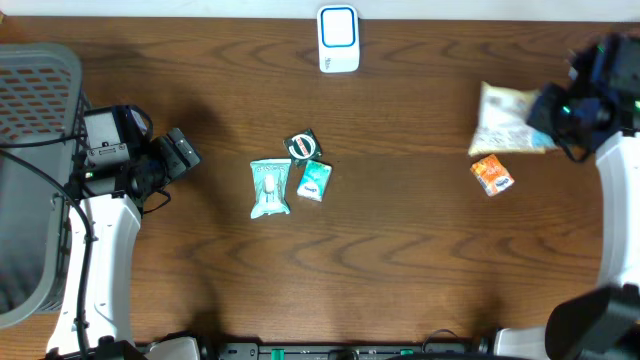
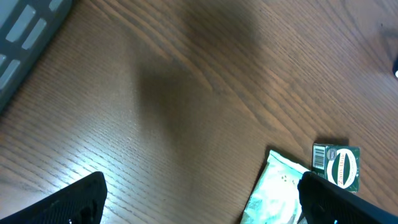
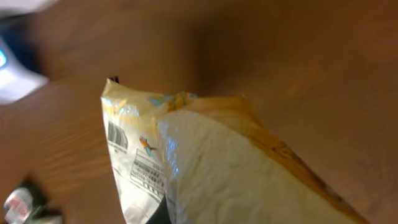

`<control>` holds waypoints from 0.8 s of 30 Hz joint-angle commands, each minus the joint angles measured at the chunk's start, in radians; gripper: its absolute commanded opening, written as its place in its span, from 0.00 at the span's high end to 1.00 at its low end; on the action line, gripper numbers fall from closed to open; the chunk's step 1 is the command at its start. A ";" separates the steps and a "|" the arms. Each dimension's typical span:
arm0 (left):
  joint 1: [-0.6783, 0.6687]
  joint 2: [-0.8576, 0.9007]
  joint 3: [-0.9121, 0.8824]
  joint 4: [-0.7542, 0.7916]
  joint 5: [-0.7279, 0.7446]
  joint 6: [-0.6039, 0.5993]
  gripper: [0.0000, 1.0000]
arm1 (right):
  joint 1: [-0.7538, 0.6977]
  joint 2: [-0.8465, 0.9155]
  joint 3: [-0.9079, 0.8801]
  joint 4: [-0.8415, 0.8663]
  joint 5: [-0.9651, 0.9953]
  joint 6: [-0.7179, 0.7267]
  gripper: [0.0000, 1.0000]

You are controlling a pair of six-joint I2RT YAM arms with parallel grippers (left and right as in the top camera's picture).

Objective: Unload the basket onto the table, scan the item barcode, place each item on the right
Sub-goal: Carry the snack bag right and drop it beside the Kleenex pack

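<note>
My right gripper (image 1: 540, 115) grips a snack bag (image 1: 503, 118) by the table's (image 1: 400, 260) right edge. My left gripper (image 1: 186, 152) gapes wide, empty.

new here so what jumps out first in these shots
The right gripper holds a pale yellow snack bag at the table's right side, its barcode showing in the wrist view. A white and blue scanner stands at the far edge, centre. Three small green packets lie mid-table, the open left gripper to their left.

Wide bare table (image 1: 400, 250) separates the three middle packets (image 1: 270, 188) (close together) from the orange packet (image 1: 491, 175).
</note>
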 commanded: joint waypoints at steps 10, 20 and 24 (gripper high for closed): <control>0.004 0.000 0.004 -0.003 -0.010 0.009 0.02 | -0.329 0.005 -0.404 0.440 -0.176 0.190 0.89; 0.004 0.000 0.004 -0.003 -0.010 0.009 0.02 | -0.235 -0.005 -0.302 0.346 -0.190 0.092 0.07; 0.004 0.000 0.004 -0.003 -0.010 0.009 0.02 | -0.175 -0.005 -0.085 0.081 -0.010 0.082 0.01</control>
